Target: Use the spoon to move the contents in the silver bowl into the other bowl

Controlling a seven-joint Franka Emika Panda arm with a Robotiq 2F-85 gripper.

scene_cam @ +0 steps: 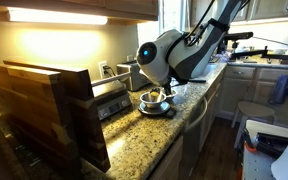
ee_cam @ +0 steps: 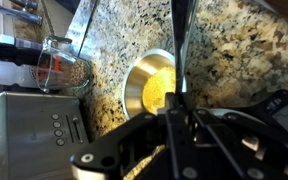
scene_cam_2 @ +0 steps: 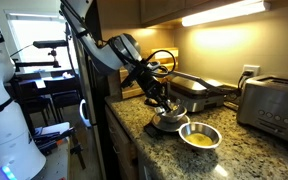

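Silver bowl (scene_cam_2: 199, 136) stands on the granite table (scene_cam_2: 249, 150), near the toaster (scene_cam_2: 274, 105), and you can see yellow contents inside it. Just beside it sits the other bowl (scene_cam_2: 167, 123), also silver, closer to the table's edge. Your tool (scene_cam_2: 162, 104) hangs over this other bowl. In the wrist view it is closed on the spoon (ee_cam: 178, 45), which crosses in front of the silver bowl's rim. A glass measuring cup (ee_cam: 64, 68) stands beside the toaster.
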